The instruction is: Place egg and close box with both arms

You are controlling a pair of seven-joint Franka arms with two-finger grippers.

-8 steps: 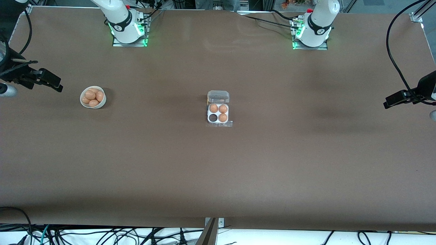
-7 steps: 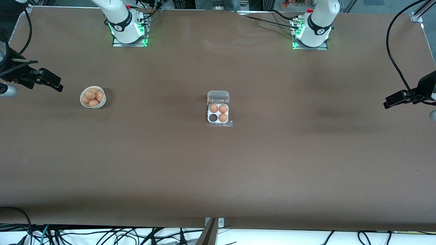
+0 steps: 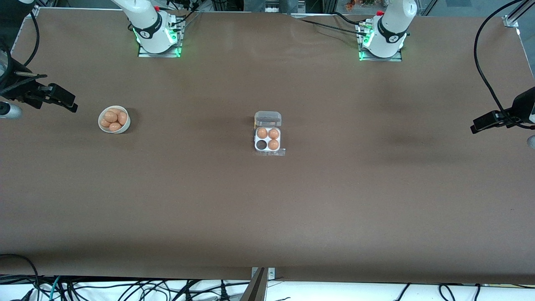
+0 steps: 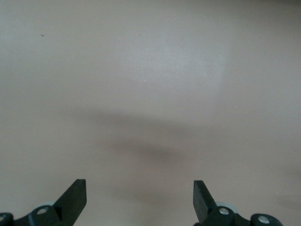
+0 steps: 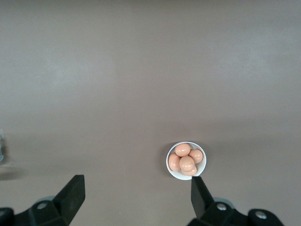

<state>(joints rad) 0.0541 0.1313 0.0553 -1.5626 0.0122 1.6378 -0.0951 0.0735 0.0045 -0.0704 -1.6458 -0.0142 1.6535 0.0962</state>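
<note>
- Front view: I have the small square white egg carton with its hinged clear plastic lid (image 3: pixel 268 133) sitting mid-table, lid thrown open so the cells can be reached. Three brown eggs (image 3: pixel 268 136) fill three cells; the one empty cell (image 3: pixel 261 144) sits at the corner nearer the camera, toward the right arm's end.
- Front view: the round white bowl (image 3: pixel 114 119) holds a heap of loose brown eggs (image 3: pixel 113 118) near the right arm's end, well apart from the carton. I judge it is my supply for the empty cell.
- Front view: the right gripper (image 3: pixel 58 97) hangs over the tabletop beside the bowl; the left gripper (image 3: pixel 487 122) waits over the left arm's end of the brown table (image 3: pixel 267 209).
- Left wrist view: the left gripper (image 4: pixel 140 197) has its fingers spread wide, nothing between them, only bare table below.
- Right wrist view: the right gripper (image 5: pixel 138 195) is likewise spread and empty, with the bowl (image 5: pixel 186 160) below it, close to one fingertip.
</note>
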